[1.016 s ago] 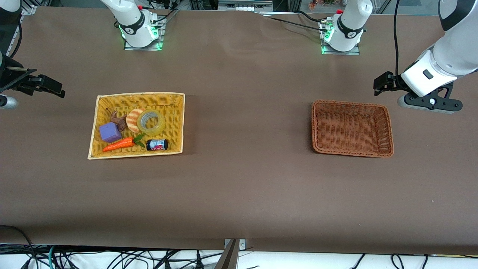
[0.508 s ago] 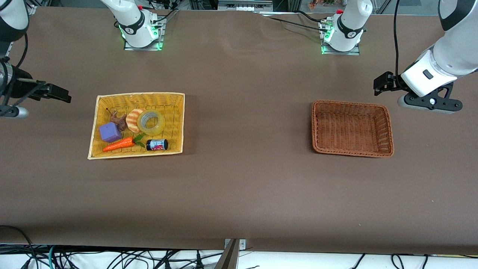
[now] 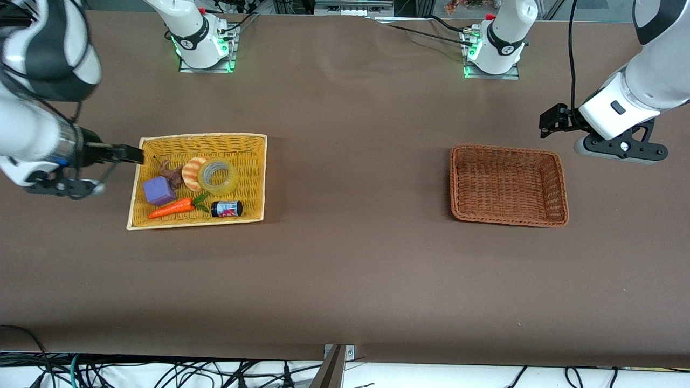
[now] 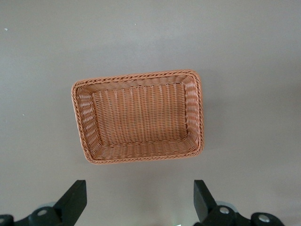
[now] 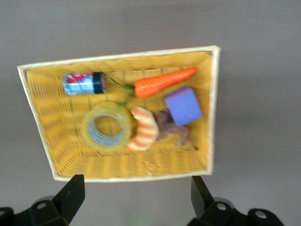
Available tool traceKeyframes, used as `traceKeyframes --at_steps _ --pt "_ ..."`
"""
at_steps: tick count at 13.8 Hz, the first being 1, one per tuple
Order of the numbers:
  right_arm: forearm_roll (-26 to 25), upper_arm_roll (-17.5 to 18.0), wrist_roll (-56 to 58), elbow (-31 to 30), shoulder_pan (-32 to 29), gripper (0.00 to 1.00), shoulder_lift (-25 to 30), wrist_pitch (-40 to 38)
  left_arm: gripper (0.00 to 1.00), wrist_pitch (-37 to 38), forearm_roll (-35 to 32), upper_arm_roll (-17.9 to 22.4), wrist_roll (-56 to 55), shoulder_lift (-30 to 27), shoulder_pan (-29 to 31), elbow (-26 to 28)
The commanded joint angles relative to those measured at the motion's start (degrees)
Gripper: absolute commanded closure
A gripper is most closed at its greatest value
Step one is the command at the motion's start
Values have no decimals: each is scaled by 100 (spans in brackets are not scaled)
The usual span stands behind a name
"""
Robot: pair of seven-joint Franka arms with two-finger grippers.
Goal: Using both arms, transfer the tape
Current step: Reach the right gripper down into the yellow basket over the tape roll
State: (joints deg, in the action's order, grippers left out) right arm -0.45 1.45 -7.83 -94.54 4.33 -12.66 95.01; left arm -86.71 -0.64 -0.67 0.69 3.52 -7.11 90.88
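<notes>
Yellow basket (image 3: 253, 141) held croissant toy (image 3: 191, 173), purple cube (image 3: 158, 191), carrot (image 3: 171, 208), dark can (image 3: 226, 208); brown basket (image 3: 560, 186) well apart, toward left arm's end

croissant (image 3: 194, 173) touches tape (image 3: 218, 177); bare basket floor (image 3: 249, 170) beside it.

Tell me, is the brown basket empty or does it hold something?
Empty. The brown basket shows only bare weave inside, in both the left wrist and front views; the tape lies in the yellow basket.
</notes>
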Motion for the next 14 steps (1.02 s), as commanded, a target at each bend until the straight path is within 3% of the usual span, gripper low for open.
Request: traceKeyframes --at_steps 1,10,14 --pt "10 -4 -639 -423 454 0 -104 577 0 119 -199 -12 98 70 8 -176" --pt "10 339 -1545 -2822 640 0 -78 3679 0 119 -199 -12 98 70 8 -176" --pt "1 471 -1687 -3482 640 0 -175 4779 0 119 -199 -12 98 70 8 -176"
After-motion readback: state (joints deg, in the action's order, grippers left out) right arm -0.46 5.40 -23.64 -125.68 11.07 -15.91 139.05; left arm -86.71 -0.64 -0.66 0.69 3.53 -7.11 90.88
